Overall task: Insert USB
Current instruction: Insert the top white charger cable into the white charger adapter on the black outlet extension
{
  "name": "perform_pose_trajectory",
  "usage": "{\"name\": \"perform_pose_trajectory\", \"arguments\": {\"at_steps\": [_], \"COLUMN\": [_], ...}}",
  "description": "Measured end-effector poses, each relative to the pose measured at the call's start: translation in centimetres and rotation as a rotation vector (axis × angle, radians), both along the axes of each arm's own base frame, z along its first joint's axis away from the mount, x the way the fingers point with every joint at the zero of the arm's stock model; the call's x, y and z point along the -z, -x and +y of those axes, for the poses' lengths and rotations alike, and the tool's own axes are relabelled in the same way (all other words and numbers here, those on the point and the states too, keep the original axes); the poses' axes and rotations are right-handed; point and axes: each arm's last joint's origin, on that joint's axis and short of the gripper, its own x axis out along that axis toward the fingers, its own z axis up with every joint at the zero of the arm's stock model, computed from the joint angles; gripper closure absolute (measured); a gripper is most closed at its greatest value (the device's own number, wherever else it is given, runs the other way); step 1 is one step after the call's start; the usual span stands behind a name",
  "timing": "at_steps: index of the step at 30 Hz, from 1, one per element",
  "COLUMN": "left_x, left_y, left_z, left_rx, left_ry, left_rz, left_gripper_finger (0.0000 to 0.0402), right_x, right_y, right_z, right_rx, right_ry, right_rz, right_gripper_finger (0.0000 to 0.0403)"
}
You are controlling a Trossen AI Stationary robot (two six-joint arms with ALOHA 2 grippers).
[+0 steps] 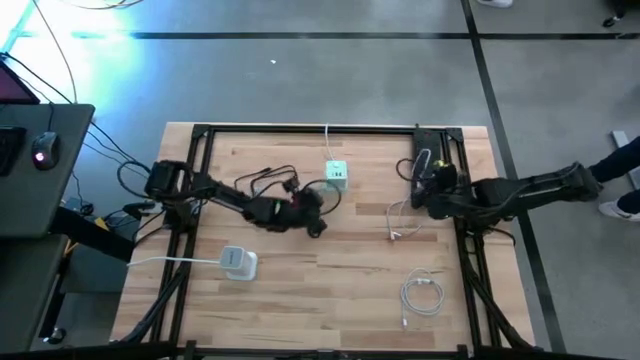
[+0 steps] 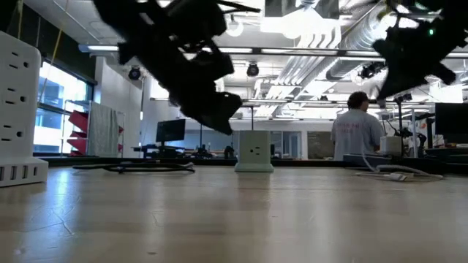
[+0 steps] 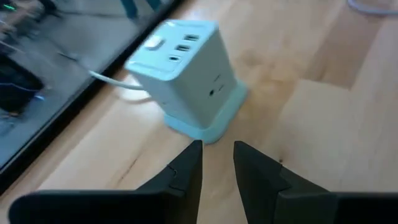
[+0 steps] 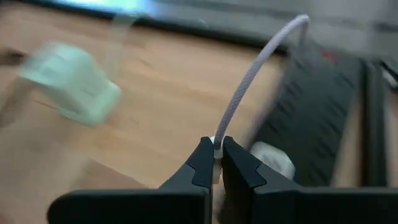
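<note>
- Right gripper (image 4: 217, 163), centre-right in the high view, pinches the white USB cable (image 4: 249, 81).
- Left gripper (image 3: 217, 163) hovers mid-frame, fingers slightly parted, empty.
- Mint charger cube (image 1: 336, 174) sits just above it.

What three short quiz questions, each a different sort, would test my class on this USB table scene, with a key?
1. True or false: the right pincer is shut on the white cable.
2. Multiple choice: the left pincer is (A) gripping the mint power cube, (B) open and empty just in front of the mint power cube, (C) holding a coiled cable.
3. Fill in: in the high view, a second white power cube sits near the table's ____ edge, on the left arm's side.

Key: 1 true; 2 B; 3 front (the picture's lower edge).
</note>
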Motion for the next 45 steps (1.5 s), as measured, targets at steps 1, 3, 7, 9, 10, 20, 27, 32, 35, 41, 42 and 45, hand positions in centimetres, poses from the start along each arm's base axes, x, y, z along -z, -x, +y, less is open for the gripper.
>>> {"name": "perform_pose_trajectory", "arguments": {"at_steps": [1,3,7,9,10,20,27,32,35,41,42,45], "left_x": [0.5,1.1,2.5,3.1,3.4,5.5,5.4,5.4,5.4,5.4,5.4,5.4], "left_y": [0.4,1.1,2.8,3.7,4.2,7.2,7.8,7.8,7.8,7.8,7.8,7.8], "left_z": [-0.3,-0.8,-1.5,-1.7,-1.7,-2.4,-2.6,-2.6,-2.5,-2.5,-2.5,-2.5], "left_rx": [-0.008,-0.02,-0.059,-0.103,-0.136,-0.198,-0.187,-0.192,-0.198,-0.204,-0.204,-0.203], "left_ry": [-0.019,-0.043,-0.085,-0.108,-0.122,-0.045,-0.005,0.002,-0.006,-0.014,-0.014,-0.013], "left_rz": [-0.011,-0.044,-0.061,-0.082,-0.1,-0.201,-0.216,-0.227,-0.231,-0.235,-0.235,-0.235], "left_gripper_finger": [0.0333,0.0333,0.0333,0.0333,0.0333,0.0333,0.0333,0.0333,0.0333,0.0333,0.0333,0.0333], "right_x": [0.3,1.0,1.8,2.0,2.1,2.5,3.2,3.9,4.2,4.4,4.4,4.4], "right_y": [-0.1,-0.4,-1.2,-1.4,-1.4,-1.8,-2.0,-2.6,-2.8,-3.2,-3.2,-3.1], "right_z": [0.0,-0.1,-0.3,-0.5,-0.6,-1.0,-2.0,-2.4,-2.4,-2.2,-2.1,-1.9], "right_rx": [0.032,0.096,0.195,0.242,0.266,0.399,0.469,0.506,0.54,0.539,0.535,0.539], "right_ry": [-0.014,-0.029,-0.02,-0.008,-0.003,0.09,0.117,0.135,0.149,0.134,0.128,0.107], "right_rz": [0.018,0.044,0.04,0.033,0.029,-0.065,0.008,0.009,-0.025,-0.056,-0.056,-0.056], "right_gripper_finger": [0.0403,0.0403,0.0403,0.0403,0.0403,0.0403,0.0403,0.0403,0.0403,0.0403,0.0403,0.0403]}}
